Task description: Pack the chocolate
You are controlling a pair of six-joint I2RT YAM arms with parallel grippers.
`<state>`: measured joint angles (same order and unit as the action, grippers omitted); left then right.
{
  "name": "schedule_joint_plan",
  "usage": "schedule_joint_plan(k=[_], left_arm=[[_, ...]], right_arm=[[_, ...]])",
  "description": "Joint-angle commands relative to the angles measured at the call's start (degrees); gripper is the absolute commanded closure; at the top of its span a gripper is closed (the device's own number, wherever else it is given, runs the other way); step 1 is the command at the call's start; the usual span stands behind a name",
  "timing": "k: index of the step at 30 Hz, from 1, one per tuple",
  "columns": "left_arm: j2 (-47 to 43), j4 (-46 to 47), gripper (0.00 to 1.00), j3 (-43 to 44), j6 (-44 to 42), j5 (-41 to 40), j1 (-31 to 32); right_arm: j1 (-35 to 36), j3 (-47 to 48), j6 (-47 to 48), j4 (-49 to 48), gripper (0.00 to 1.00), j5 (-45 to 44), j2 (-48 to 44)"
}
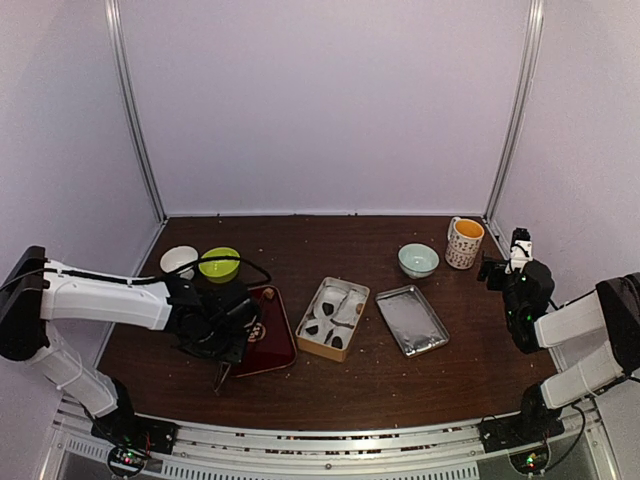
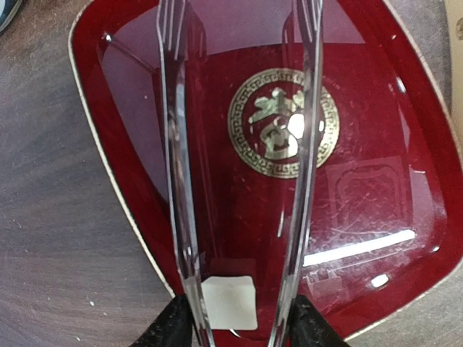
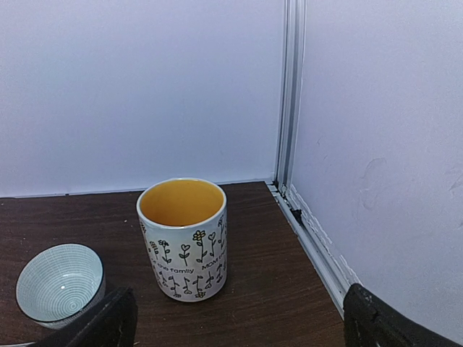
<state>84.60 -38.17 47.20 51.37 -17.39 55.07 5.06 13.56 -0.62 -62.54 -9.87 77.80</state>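
Observation:
My left gripper [image 1: 226, 326] hangs over a dark red tray [image 1: 279, 345] with a gold emblem [image 2: 283, 122]. Its black fingers [image 2: 172, 327] are shut on clear plastic tongs [image 2: 177, 181], whose arms reach out over the tray. A small pale cream cube [image 2: 229, 302] sits between the arms near my fingers. The tongs' tips hold nothing. A tiny brown lump [image 1: 268, 292], perhaps chocolate, lies at the tray's far corner. An open tin box [image 1: 333, 317] with dark-lined compartments stands right of the tray. My right gripper [image 3: 239, 340] is open and empty at the far right, facing a flowered mug [image 3: 184, 238].
A silver lid [image 1: 411, 320] lies right of the box. A white bowl [image 1: 179, 260] and a green bowl [image 1: 219, 264] stand behind the tray. A pale blue bowl [image 1: 418, 260] stands left of the mug [image 1: 464, 243]. Walls close in the back and sides.

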Motion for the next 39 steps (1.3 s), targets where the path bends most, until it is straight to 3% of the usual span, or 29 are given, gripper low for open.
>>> schedule_joint_plan(k=[1,11,31,39], left_arm=[[-3.8,-0.1,0.54,0.6,-0.3,-0.6,-0.3],[-5.8,-1.0,0.55,1.2,-0.7,-1.1,-0.3],[1.9,1.9,0.54,2.7,-2.1,0.7,-0.3],[0.6,3.6,0.42,2.1,-4.2,2.2,-0.3]], right_arm=[[-0.4,0.8,-0.6,0.0,0.0,-0.5,0.1],[-0.4,0.7,-0.6,-0.1,0.0,-0.5,0.1],[-0.4,0.7,-0.6,0.0,0.0,-0.4,0.1],[-0.4,0.7,-0.5,0.0,0.0,-0.4,0.1]])
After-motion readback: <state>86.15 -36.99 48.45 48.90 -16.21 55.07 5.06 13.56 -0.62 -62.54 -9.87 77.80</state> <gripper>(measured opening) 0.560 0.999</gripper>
